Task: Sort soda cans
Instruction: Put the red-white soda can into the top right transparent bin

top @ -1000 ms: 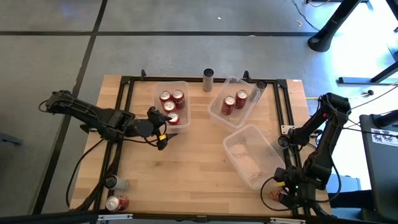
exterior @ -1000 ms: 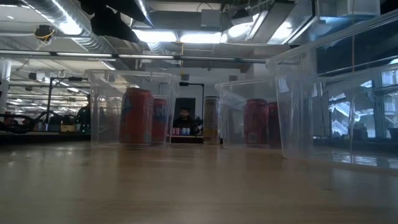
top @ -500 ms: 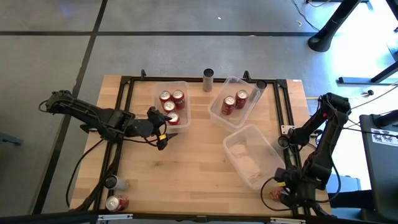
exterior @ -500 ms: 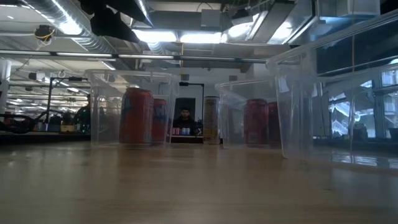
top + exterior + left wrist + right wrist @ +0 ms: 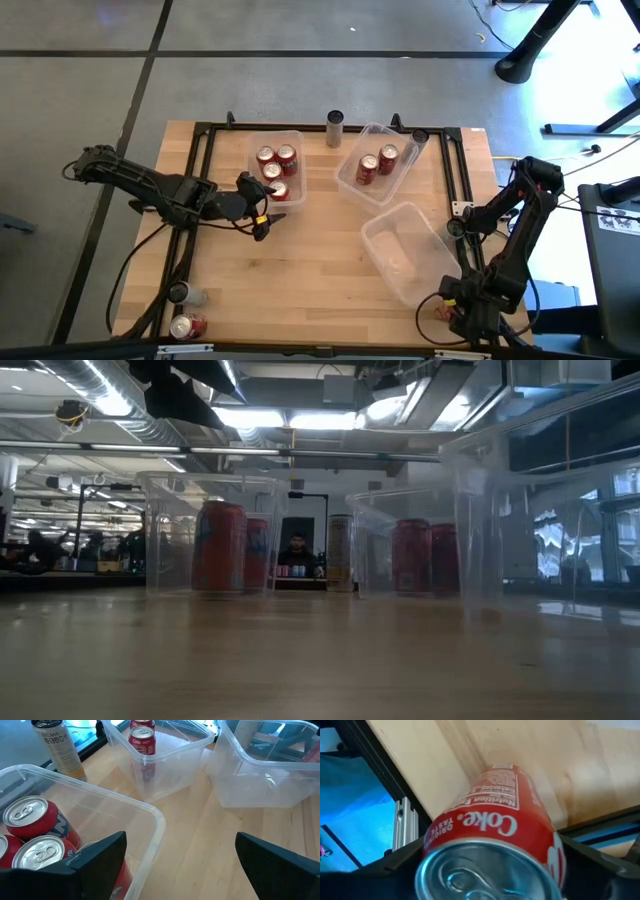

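The right gripper [image 5: 462,318] sits at the table's [image 5: 300,270] near right corner, its fingers around a red can [image 5: 492,840] standing upright; whether they grip it cannot be told. The left gripper [image 5: 262,208] hovers spread wide beside a clear bin [image 5: 298,135] holding 4 red cans [image 5: 275,168]. A second bin [image 5: 352,190] holds 2 cans [image 5: 377,163].

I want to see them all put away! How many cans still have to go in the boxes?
Done: four red cans sit in the left bin, two in the middle bin. In hand: the right gripper surrounds a Coke can. Left: two cans at the near-left corner, three tall cans, and the near bin looks empty.
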Controlling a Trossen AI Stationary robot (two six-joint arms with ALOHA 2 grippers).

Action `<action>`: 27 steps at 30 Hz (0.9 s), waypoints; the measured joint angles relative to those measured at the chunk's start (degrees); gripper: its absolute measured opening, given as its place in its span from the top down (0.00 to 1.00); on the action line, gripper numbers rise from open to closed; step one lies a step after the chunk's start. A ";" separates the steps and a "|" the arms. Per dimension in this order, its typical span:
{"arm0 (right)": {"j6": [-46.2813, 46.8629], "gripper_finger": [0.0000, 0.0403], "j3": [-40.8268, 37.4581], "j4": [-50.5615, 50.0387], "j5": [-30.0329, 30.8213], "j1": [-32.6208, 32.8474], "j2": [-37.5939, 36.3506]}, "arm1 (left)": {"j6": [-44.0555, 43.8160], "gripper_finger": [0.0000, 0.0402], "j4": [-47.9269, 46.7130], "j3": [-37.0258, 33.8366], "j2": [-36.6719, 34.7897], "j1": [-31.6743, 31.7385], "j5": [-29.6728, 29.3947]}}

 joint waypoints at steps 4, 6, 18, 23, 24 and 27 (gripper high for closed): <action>-0.11 0.25 0.53 -0.60 -0.71 -0.02 -0.12 | -0.08 0.10 -0.02 0.00 0.00 -0.02 0.00; -0.78 0.25 1.37 -2.04 -1.54 -0.02 0.04 | -0.12 0.10 -0.02 0.00 0.02 -0.02 0.00; 0.36 0.25 9.45 -5.91 -4.75 -1.47 -0.02 | 0.18 0.10 -0.04 0.00 0.02 -0.01 0.00; -0.10 0.25 13.83 -1.42 -5.44 -5.07 -0.02 | 0.18 0.10 -0.02 0.00 0.00 0.01 0.00; -1.12 0.25 14.72 -0.54 -4.55 -6.32 -0.02 | 0.18 0.10 -0.04 0.00 0.01 0.01 0.00; -5.80 0.25 17.63 0.69 -1.40 -10.24 -0.07 | 0.18 0.10 -0.04 0.00 0.00 0.01 0.00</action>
